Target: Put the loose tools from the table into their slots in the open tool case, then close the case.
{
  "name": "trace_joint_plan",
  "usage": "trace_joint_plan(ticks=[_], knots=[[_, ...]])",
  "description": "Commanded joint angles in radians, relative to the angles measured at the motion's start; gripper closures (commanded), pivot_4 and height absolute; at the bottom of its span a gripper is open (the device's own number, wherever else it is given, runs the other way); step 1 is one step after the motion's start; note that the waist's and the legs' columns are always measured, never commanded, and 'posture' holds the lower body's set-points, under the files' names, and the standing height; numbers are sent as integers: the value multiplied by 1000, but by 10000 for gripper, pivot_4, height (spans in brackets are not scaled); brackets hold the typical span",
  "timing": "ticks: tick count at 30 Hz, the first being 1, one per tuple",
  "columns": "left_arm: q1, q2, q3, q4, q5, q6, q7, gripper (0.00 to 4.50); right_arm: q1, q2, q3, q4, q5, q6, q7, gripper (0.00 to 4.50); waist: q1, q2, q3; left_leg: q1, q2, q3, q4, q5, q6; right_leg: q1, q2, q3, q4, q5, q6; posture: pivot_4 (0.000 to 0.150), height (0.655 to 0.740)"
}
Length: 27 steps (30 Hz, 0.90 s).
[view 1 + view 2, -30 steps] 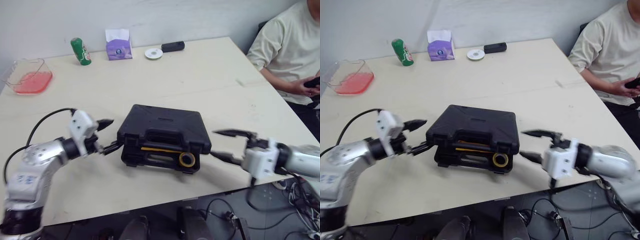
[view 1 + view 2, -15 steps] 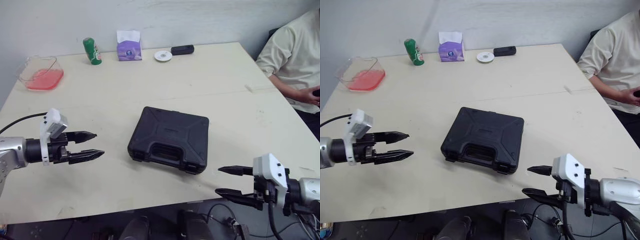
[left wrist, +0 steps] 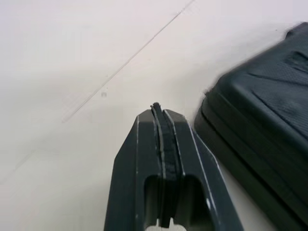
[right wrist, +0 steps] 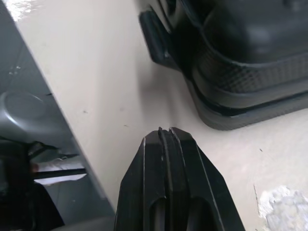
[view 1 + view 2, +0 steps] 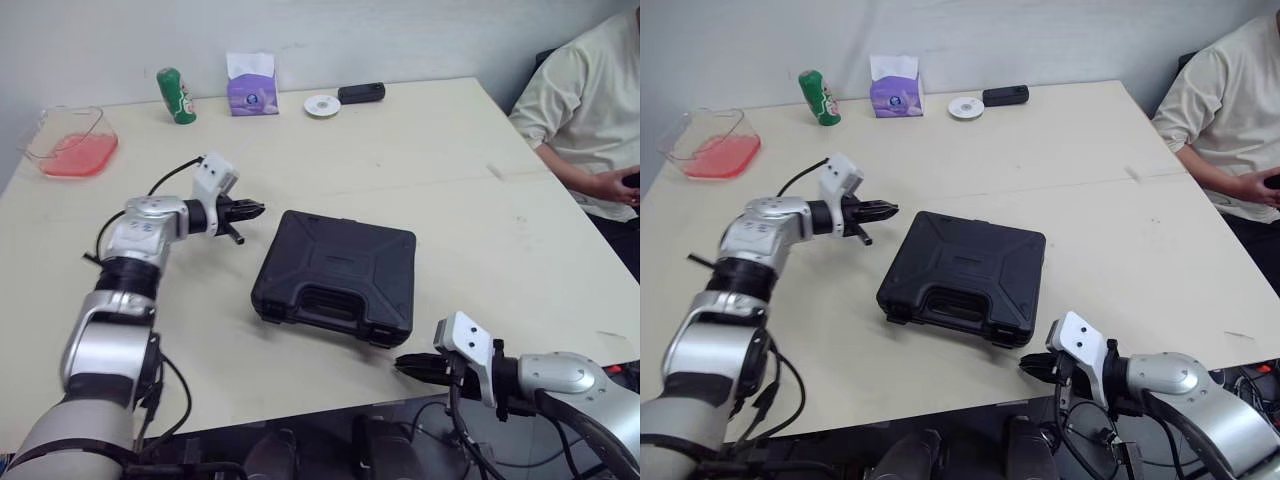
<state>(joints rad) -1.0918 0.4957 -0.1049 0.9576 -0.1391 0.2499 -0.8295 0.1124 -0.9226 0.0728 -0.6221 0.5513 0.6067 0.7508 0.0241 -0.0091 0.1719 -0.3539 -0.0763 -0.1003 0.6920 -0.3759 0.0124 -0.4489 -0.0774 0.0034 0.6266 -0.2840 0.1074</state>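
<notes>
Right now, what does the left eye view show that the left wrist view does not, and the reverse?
The left eye view adds the green can, tissue box, pink tray, seated person and right gripper. The left wrist view adds the left gripper close up, fingers pressed together. Both share the closed tool case and the table.

Tool case point(image 5: 335, 277) central on table point(image 5: 430, 170), tissue box point(image 5: 251, 92) behind (far edge), person point(image 5: 585, 110) right

One of each kind on the tabletop point(image 5: 420, 180).
One black tool case point(image 5: 335, 275), one green can point(image 5: 175, 95), one purple tissue box point(image 5: 246, 92), one white disc point(image 5: 321, 104), one small black device point(image 5: 360, 93), one clear tray point(image 5: 70, 145); one person point(image 5: 590, 110) beside it.
</notes>
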Motion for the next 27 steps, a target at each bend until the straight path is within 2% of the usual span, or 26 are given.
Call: trace_joint_plan(ticks=[1,5,11,13,20,24,27], knots=[[-85,-47,-4,153,63,-132,10,44376,-16,20,-6,-10,-19,5,-5,45000,-1,0,0,-1,0,0,2,0,0,-1,0,-1,1,0,0,1500,7400],[-142,-107,-19,270,130,-248,24,44376,-37,37,-15,-9,-26,11,-1,45000,4,-1,1,-1,-1,0,5,0,0,0,-1,0,0,0,1,1500,7400],[-167,-127,-17,332,185,-346,-31,44376,-82,57,-12,29,-51,12,-5,45000,11,-2,1,-1,-3,-1,6,0,0,1,-2,0,0,1,2,1500,7400],[-167,-124,-18,336,196,-368,-79,44376,-88,48,-18,55,-66,4,9,45000,12,-2,1,-1,-3,-1,6,0,1,1,-2,0,1,1,2,1500,7400],[-114,-90,-22,297,191,-474,-424,44376,-153,-78,-107,236,-132,-58,126,45000,19,-2,1,-2,-6,0,7,1,3,1,-2,0,1,2,3,1500,7400],[-96,-80,9,269,162,-452,-502,44376,-154,-118,-143,292,-153,-63,159,45000,21,-2,1,-2,-5,-1,7,1,4,1,-3,0,1,2,4,1500,7400],[-91,-72,23,254,163,-446,-483,44376,-125,-147,-185,305,-156,-53,190,45000,21,-2,1,-2,-5,-1,7,1,4,1,-3,0,1,2,4,1500,7400]])
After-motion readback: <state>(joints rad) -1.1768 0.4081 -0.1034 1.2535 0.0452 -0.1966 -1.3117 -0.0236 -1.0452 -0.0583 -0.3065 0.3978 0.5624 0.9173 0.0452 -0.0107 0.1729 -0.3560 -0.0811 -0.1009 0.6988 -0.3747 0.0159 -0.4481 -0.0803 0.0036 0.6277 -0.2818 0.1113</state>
